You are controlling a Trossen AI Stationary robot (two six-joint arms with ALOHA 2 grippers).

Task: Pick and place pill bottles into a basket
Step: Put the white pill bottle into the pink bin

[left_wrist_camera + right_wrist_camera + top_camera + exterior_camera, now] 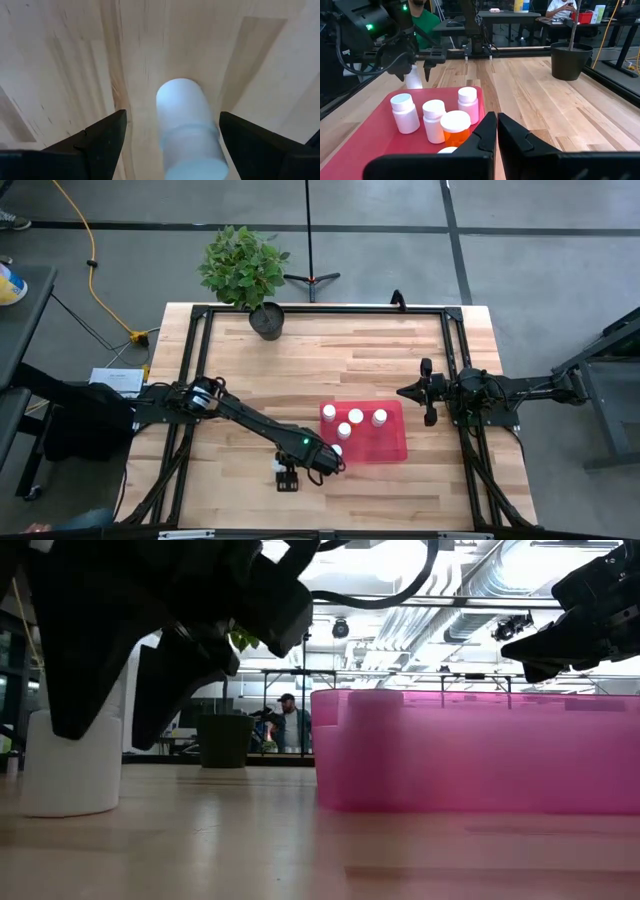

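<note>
White pill bottles (355, 417) upright in red basket (390, 446)

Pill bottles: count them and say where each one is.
6 visible. Five stand in the red tray: bottles at and. One stands on the table just outside the tray, between the open left gripper's fingers. Others may be hidden.
</note>
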